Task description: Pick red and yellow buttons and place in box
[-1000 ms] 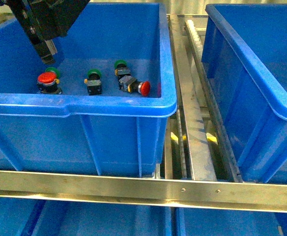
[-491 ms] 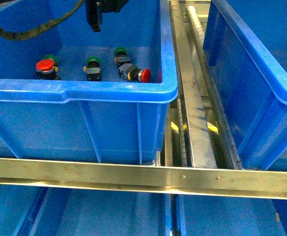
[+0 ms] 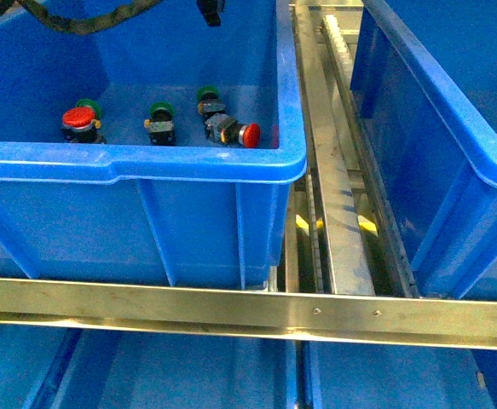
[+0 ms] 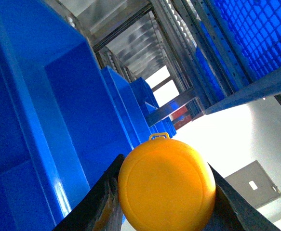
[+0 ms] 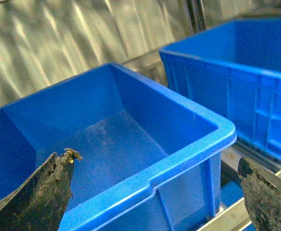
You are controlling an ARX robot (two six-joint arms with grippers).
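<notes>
On the floor of the left blue bin (image 3: 146, 175), five buttons are counted near the front wall. Farthest left, one red button (image 3: 78, 118) stands upright, with one green button (image 3: 92, 106) just behind it. To the right of these, a second green button (image 3: 161, 111) stands apart from the others. Further right, a third green button (image 3: 207, 94) lies just beside the second red button (image 3: 249, 134), which is tipped on its side with its cap turned to the right. Two red and three green are thus counted in this bin.

The single yellow button (image 4: 165, 185) is seen only in the left wrist view, where it is clamped between the fingers of the left gripper (image 4: 167, 163), raised beside blue bin walls.

A metal rail (image 3: 338, 196) separates the left bin from the right blue bin (image 3: 436, 145).

The right gripper (image 5: 153, 161) is spread wide, with nothing held between its fingers.
</notes>
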